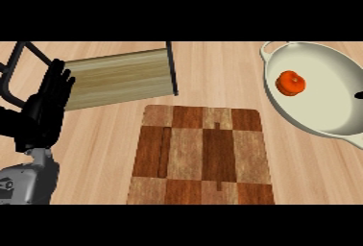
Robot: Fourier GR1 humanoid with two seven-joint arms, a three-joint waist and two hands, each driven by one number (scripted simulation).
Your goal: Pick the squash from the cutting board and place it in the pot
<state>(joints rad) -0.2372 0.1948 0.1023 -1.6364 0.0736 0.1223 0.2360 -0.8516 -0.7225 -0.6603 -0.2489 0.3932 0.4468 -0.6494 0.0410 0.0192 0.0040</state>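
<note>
The squash (291, 83) lies inside the pot (333, 120), on its pale bottom, a little toward the left side of it. It is small, orange-red and round, with a darker dip in its middle. The pot is a wide, cream-white vessel at the upper right of the worktop (99, 144); 1 handle shows at its upper left rim, and its right part is cut off by the edge of the view.

The cutting board (202, 156) lies in the middle, made of dark and light wooden squares like a checkerboard. Nothing lies on it. It is apart from the pot, to the lower left of it.

The left hand (44, 108) shows at the left edge, above its grey forearm. Its black fingers are straight and point up, and it grasps nothing. Of the right hand, only a black fingertip shows at the right edge, over the pot.

Behind the left hand stands a piece with a light wooden panel (117, 77) and black metal bars (172, 67) along its sides.
</note>
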